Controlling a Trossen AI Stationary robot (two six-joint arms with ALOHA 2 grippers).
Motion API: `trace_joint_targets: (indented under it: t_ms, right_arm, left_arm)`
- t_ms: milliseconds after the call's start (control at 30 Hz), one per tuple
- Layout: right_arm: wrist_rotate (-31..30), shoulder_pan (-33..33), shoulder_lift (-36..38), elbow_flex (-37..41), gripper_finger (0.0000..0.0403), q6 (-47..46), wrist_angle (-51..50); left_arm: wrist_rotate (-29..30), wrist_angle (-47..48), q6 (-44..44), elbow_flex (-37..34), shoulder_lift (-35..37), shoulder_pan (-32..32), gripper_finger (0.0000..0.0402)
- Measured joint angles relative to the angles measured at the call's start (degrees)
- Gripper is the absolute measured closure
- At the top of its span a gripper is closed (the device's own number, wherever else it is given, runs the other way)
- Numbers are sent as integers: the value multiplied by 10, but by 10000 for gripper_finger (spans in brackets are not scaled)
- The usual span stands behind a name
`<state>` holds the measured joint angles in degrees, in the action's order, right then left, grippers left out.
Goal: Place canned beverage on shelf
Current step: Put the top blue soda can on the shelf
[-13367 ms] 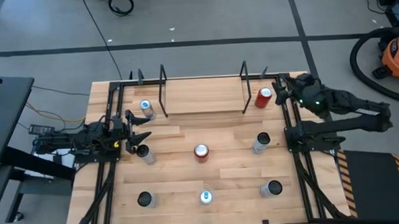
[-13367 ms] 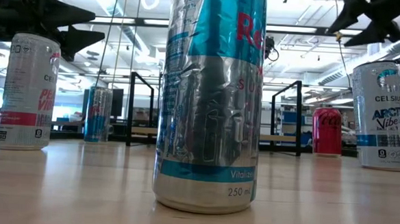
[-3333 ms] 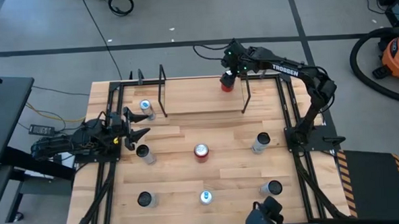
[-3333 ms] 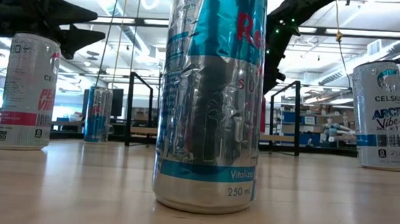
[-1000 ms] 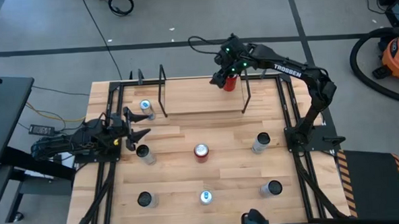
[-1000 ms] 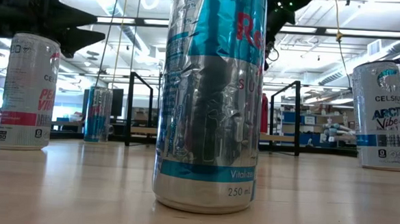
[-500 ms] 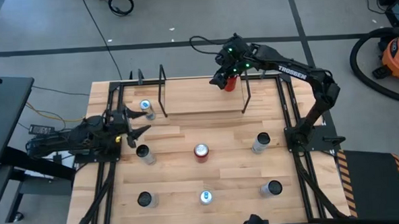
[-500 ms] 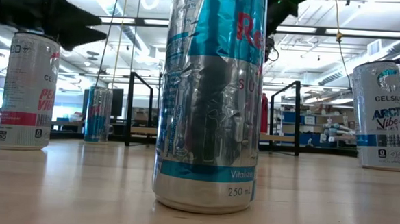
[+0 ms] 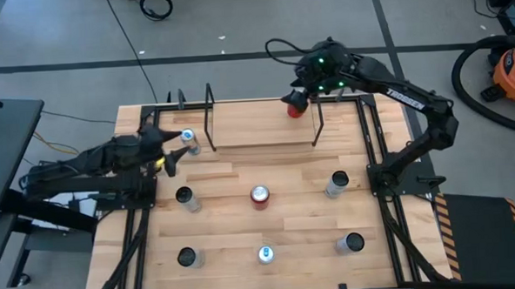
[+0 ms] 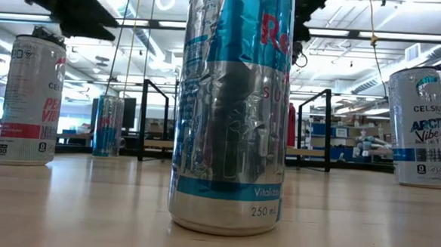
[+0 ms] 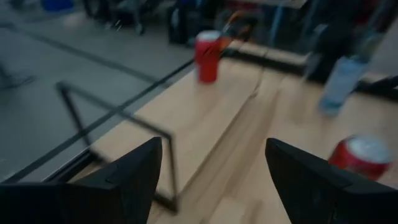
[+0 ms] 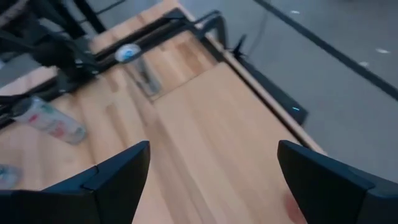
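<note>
The red can [image 9: 296, 109] stands upright on the right end of the shelf's pale board [image 9: 261, 122], beside the right black wire frame [image 9: 315, 116]. It also shows in the left wrist view [image 11: 208, 56] and as a red strip in the low view [image 10: 290, 135]. My right gripper [image 9: 290, 97] hovers open just over the can's far side and touches nothing; its wrist view [image 12: 211, 180] looks along the board. My left gripper [image 9: 168, 148] is open and empty above the table's left side, near a blue-topped slim can [image 9: 188, 139].
Several other cans stand on the tabletop: a red-topped one in the middle [image 9: 260, 195], silver ones left [image 9: 184, 197] and right [image 9: 336, 185], and three along the near edge [image 9: 265, 254]. The left wire frame [image 9: 210, 119] stands beside the slim can.
My left gripper has risen and gone toward the table's far edge, nearer the blue-topped slim can. My right arm has moved in from the table's right, over the red can, which now stands upright on the shelf board.
</note>
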<state>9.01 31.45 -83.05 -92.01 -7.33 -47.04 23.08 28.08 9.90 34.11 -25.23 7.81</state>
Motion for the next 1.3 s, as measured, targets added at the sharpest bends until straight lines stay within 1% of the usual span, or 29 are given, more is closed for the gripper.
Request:
trace_joint_targets:
  t_ms: [67, 167, 233, 367, 400, 467, 633, 733, 833, 967, 1300]
  right_arm:
    - [-24, 0, 7, 0, 41, 1, -16]
    - [-35, 0, 15, 0, 41, 12, -33]
    - [-35, 0, 17, 0, 41, 14, -36]
    - [-35, 0, 17, 1, 41, 18, -38]
    - [-35, 0, 17, 3, 41, 22, -37]
    - [-35, 0, 17, 8, 41, 29, -40]
    - [-35, 0, 17, 27, 41, 35, -43]
    - [-35, 0, 17, 36, 41, 41, -42]
    - [-35, 0, 17, 43, 41, 42, -42]
    - [-34, 0, 17, 51, 41, 41, -41]
    - [-34, 0, 17, 65, 41, 24, -42]
  left_arm:
    - [-2, 40, 2, 28, -30, 26, 113]
    - [-16, 86, 2, 66, -77, 77, 113]
    - [-56, 97, -3, 88, -107, 117, 113]
    - [-175, 104, -26, 115, -166, 209, 113]
    - [-194, 104, -31, 120, -181, 231, 113]
    - [-218, 114, -40, 132, -208, 271, 113]
    - [-245, 178, -61, 152, -247, 345, 113]
    - [-260, 200, -61, 154, -250, 367, 113]
    - [-284, 203, -61, 152, -250, 375, 113]
    - [-287, 196, -57, 152, -261, 375, 113]
    - [-284, 196, -63, 151, -324, 375, 113]
